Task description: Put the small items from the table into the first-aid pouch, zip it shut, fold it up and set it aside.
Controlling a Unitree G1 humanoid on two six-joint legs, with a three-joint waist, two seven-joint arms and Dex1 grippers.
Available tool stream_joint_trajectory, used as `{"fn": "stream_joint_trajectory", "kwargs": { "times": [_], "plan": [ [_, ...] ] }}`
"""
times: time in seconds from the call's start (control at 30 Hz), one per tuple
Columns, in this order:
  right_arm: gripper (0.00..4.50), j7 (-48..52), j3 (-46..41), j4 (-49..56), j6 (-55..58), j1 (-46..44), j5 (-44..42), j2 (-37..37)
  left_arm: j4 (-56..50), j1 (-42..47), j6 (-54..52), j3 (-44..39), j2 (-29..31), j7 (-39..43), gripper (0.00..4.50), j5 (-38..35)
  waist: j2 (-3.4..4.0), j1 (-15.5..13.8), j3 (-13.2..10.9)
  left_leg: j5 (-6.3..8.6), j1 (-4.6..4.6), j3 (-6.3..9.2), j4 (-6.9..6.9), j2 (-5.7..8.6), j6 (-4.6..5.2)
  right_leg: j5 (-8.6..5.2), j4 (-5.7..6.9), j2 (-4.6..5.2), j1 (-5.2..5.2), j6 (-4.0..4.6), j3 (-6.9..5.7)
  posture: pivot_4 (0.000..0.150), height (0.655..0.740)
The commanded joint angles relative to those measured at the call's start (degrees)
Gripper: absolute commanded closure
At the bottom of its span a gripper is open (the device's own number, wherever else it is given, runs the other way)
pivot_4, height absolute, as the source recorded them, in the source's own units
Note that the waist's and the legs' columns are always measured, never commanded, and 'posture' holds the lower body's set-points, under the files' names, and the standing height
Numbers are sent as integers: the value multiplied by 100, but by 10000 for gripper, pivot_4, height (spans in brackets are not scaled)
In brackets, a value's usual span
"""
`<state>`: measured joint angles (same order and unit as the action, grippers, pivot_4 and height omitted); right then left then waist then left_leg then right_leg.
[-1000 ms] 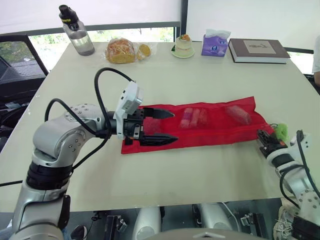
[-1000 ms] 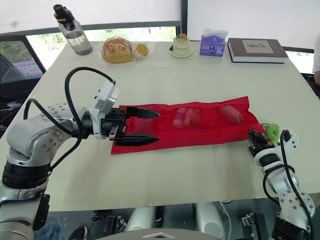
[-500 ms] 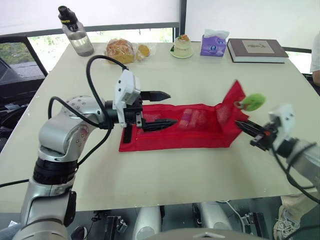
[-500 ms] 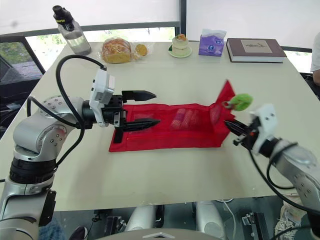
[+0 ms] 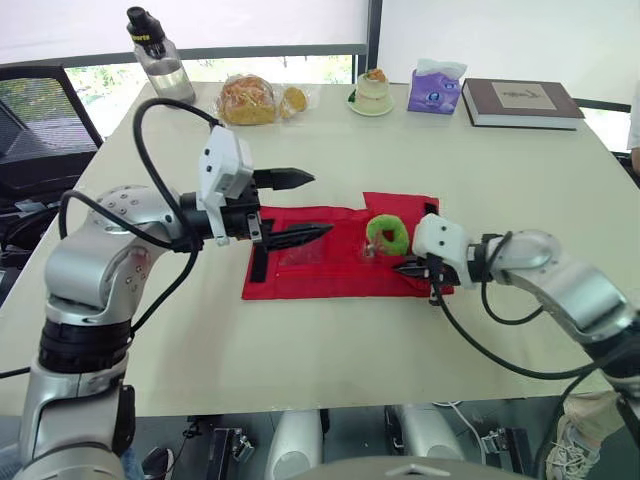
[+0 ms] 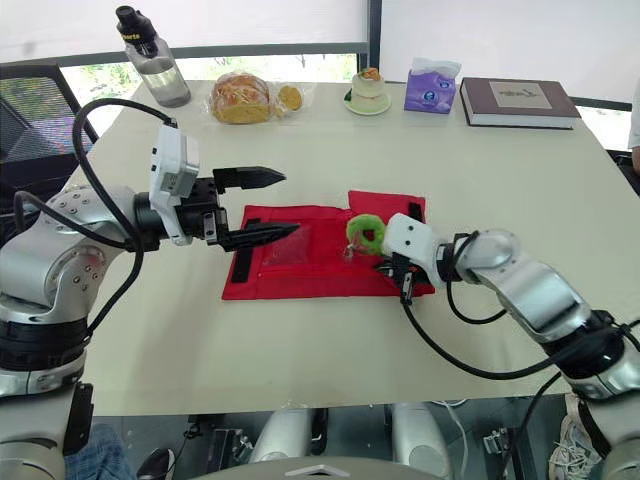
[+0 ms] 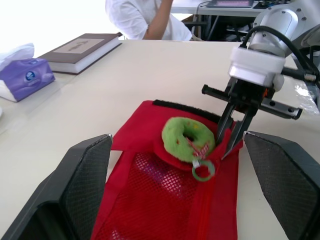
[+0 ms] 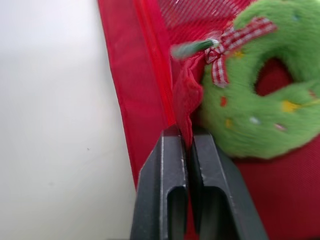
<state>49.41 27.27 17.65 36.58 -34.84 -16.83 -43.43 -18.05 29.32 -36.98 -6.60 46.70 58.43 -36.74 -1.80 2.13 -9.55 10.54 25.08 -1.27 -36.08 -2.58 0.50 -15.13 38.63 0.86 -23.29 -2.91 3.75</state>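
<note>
The red mesh first-aid pouch [image 5: 300, 268] lies on the table with its right end folded over onto its middle. A green plush wreath charm [image 5: 387, 234] on a ring sits on top of the folded flap. My right gripper [image 5: 412, 268] is shut on the flap's red fabric right beside the wreath [image 8: 270, 115], and the pinched cloth stands up between the fingers [image 8: 167, 165]. My left gripper [image 5: 320, 204] hovers open over the pouch's left half, touching nothing. Small items show dimly through the mesh [image 7: 150, 175].
Along the far edge stand a water bottle [image 5: 160, 55], bagged bread [image 5: 245, 100], a small cake on a plate [image 5: 373, 92], a purple tissue pack [image 5: 432, 87] and a book [image 5: 520, 100]. A person in white [image 7: 145, 20] sits beyond the table's right end.
My right gripper has carried the pouch's right end up and over to the left, laying it on the middle. The left gripper stays open and has risen slightly.
</note>
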Motion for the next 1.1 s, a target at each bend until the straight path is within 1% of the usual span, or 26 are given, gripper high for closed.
{"fn": "stream_joint_trajectory", "kwargs": {
  "times": [0.03,0.07,0.1,0.13,0.17,0.2,0.23,0.27,0.37,0.43,0.57,0.67,0.8,0.93,1.1],
  "plan": [
    [27141,121,-146,75,-78,-4,117,54,-167,-85,69,-311,2,-231,0,-36,-1,-9,-1,0,0,0,-1,0,0,0,4,0,0,0,0,1500,7400],
    [22110,128,-273,178,7,88,23,80,-153,-156,47,-388,-20,-312,0,-71,-2,-10,-1,0,0,1,-3,0,0,0,9,0,-1,0,-1,1500,7400],
    [18469,134,-366,253,71,154,-41,102,-148,-207,28,-438,-31,-365,0,-101,-3,-13,-2,0,0,1,-6,0,0,-1,14,0,-2,0,-2,1500,7400],
    [12926,109,-511,376,111,268,-129,118,-134,-311,26,-492,-41,-432,0,-91,-3,-15,-2,0,0,2,-8,-1,0,-1,17,1,-2,0,-2,1500,7400],
    [9920,82,-654,492,150,375,-214,130,-124,-420,40,-533,-46,-478,0,-73,-3,-16,-2,0,0,2,-9,-2,0,-1,19,1,-2,0,-3,1500,7400],
    [4502,121,-800,656,195,511,-316,79,-117,-537,18,-599,-72,-539,0,-103,-3,-14,-2,0,-1,1,-12,-2,0,-1,21,3,-2,0,-3,1500,7400],
    [3657,177,-979,853,245,688,-448,-14,-94,-675,-26,-683,-101,-619,0,-134,-2,-16,-2,0,-1,0,-13,-2,0,-1,22,3,-2,0,-2,1500,7400],
    [1645,273,-1197,1059,271,894,-631,-120,-63,-839,-64,-739,-96,-681,0,-119,-2,-15,-2,0,-2,1,-16,-3,0,0,26,6,-2,0,-2,1500,7400],
    [1645,494,-1826,1475,249,1414,-1074,-359,43,-1246,-375,-863,-109,-1046,0,-65,-3,-15,-3,0,-3,0,-18,-3,0,0,26,8,0,-1,-3,1500,7400],
    [1645,573,-2218,1562,85,1679,-1255,-414,103,-1400,-559,-932,-270,-1429,0,-61,-4,-15,-3,0,-5,1,-18,-8,0,0,25,9,1,-1,-4,1500,7400],
    [1645,725,-2961,1454,-468,2009,-1583,-236,267,-1681,-922,-1067,-528,-1972,0,-97,-6,-20,-3,0,-9,0,-20,-5,0,-1,25,8,7,-2,-6,1500,7400],
    [1645,703,-3356,1346,-594,1944,-1896,-70,463,-1839,-1242,-1206,-594,-2230,0,-151,-6,-7,-3,0,-10,1,-20,-5,0,0,25,6,7,-1,-7,1500,7400],
    [1645,612,-3552,1260,-558,1762,-2095,-13,627,-2088,-1558,-1301,-581,-2328,0,-206,-6,9,-4,1,-11,1,-18,-5,-1,0,25,6,7,0,-7,1500,7400],
    [1645,482,-3489,1306,-373,1555,-2260,10,827,-2153,-1954,-1413,-700,-2443,0,-414,-9,-24,-5,1,-11,3,-17,-8,-1,-1,25,9,7,2,-10,1500,7400],
    [1645,347,-3361,1449,-109,1272,-2516,50,1170,-1763,-3010,-1894,-1144,-2883,0,-1164,-8,-35,-4,0,-16,5,-18,-12,-1,-1,25,15,13,2,-8,1500,7400]
  ]
}}
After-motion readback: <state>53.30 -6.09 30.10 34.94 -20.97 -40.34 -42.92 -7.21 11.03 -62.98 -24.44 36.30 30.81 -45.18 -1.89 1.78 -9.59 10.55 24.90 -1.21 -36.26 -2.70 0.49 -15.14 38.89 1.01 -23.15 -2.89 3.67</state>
